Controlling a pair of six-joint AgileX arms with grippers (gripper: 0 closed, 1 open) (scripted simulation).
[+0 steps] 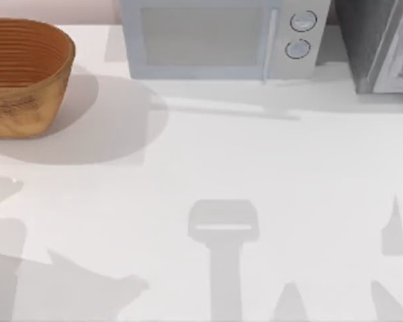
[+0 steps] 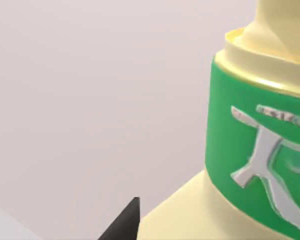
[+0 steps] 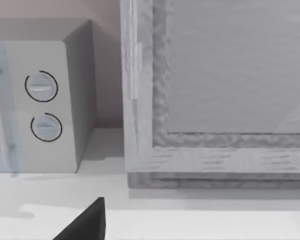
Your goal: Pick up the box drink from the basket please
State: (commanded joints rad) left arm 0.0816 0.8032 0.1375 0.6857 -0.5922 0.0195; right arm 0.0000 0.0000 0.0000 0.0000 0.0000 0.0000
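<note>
The box drink sits hard up against the left claw, so close in the left wrist view that its green band and pale cream shoulder tower just beyond the claw's dark tip, with bare wall behind it. Whether that claw is spread or pinching the carton I cannot tell. In the top view the basket stands on the table with its ribbed inside showing no carton, so I judge the drink is already out and the lift is under way or nearly done.

To do this step well, keep the carton upright and the squeeze steady — a thin carton may dent or slip if pressed unevenly — and carry it straight up from the basket, well apart from the rim, before any sideways move.

The right claw is parked low over the table, facing the microwave and a grey framed cabinet just beside it; its state I cannot tell either.

Count: one drink, one basket, one microwave with two round knobs, one cabinet.
</note>
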